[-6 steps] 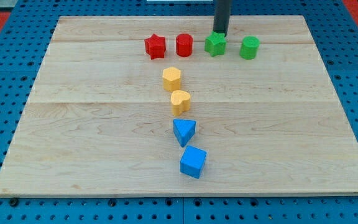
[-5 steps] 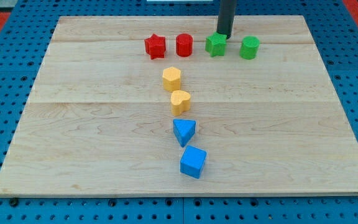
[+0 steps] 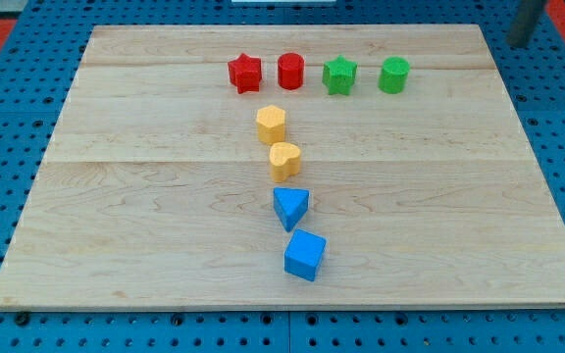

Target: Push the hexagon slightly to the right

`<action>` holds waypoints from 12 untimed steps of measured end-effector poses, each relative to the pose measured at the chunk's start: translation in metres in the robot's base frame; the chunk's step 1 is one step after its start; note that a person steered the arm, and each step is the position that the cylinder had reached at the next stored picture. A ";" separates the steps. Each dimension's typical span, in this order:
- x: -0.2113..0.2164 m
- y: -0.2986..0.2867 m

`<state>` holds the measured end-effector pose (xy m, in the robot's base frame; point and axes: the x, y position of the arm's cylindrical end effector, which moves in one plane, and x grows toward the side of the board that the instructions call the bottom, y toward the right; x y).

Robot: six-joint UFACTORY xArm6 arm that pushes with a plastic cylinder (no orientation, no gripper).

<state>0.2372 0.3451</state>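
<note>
While our tool, a plain dark rod that grips nothing, hangs at the view's top right, its tip (image 3: pixel 521 43) is off the worktop (image 3: pixel 116 245) and well apart from every block. The yellow hexagon (image 3: pixel 271 124) sits near the middle, just below the red cylinder (image 3: pixel 290 71). We see a red star (image 3: pixel 245 73), a green star (image 3: pixel 339 74) and a green cylinder (image 3: pixel 393 75) in that top row. Below the hexagon come another yellow block (image 3: pixel 284 159), a blue triangle (image 3: pixel 290 207) and a blue cube (image 3: pixel 305 254).

The rod (image 3: pixel 524 27) is blurred, cut by the view's top edge.
</note>
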 end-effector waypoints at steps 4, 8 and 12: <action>0.134 -0.064; 0.113 -0.307; 0.133 -0.437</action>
<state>0.3706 -0.0919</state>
